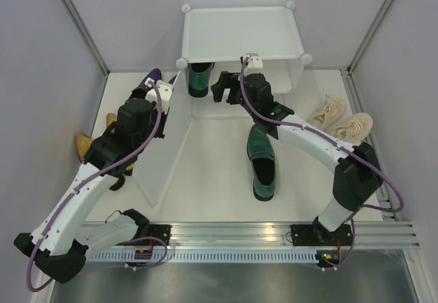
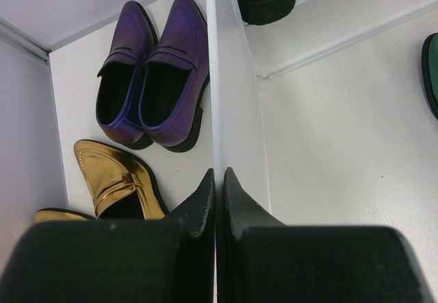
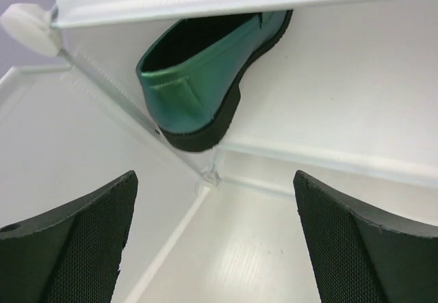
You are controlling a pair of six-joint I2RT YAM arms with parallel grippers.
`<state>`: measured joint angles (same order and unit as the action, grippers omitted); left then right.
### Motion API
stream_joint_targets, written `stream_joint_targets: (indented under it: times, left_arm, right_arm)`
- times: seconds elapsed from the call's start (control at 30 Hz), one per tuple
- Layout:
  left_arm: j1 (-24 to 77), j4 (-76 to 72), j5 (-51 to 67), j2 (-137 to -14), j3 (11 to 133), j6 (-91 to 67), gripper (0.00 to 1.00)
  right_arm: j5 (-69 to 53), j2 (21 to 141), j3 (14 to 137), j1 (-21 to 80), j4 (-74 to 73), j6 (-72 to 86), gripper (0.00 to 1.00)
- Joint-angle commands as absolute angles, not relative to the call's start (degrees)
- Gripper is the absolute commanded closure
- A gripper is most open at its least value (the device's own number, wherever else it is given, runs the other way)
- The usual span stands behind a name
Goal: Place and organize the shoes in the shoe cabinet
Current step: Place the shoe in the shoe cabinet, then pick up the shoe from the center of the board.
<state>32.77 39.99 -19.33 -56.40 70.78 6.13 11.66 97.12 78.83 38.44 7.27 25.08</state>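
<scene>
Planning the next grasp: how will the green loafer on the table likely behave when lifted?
The green loafer looks glossy, so a grip may slip on its upper. The thick dark sole seen on its mate suggests it probably stays stiff and sits flat rather than tipping.

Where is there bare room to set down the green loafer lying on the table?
The cabinet floor right of the green loafer partly inside is bare. So is the table between the door panel and the loose loafer. Left of the panel, purple shoes and gold loafers crowd it.
</scene>
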Motion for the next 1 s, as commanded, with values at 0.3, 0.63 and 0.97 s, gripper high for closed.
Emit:
stream_joint_targets:
  times: [0.3, 0.63, 0.97]
  left_arm:
    - [34.5, 34.9, -12.7, -53.8, 66.2, 6.5, 0.98]
    - [34.5, 33.0, -12.8, -54.5, 64.7, 6.2, 0.98]
    - [34.5, 32.4, -13.3, -54.1, 63.5, 6.3, 0.98]
  right_arm:
    - [13.7, 65.8, 55.8, 38.2, -16.0, 24.1, 0.02]
    - [12.6, 52.0, 45.1, 38.2, -31.1, 30.2, 0.02]
    - [13.3, 45.4, 38.1, 38.1, -34.6, 35.1, 0.15]
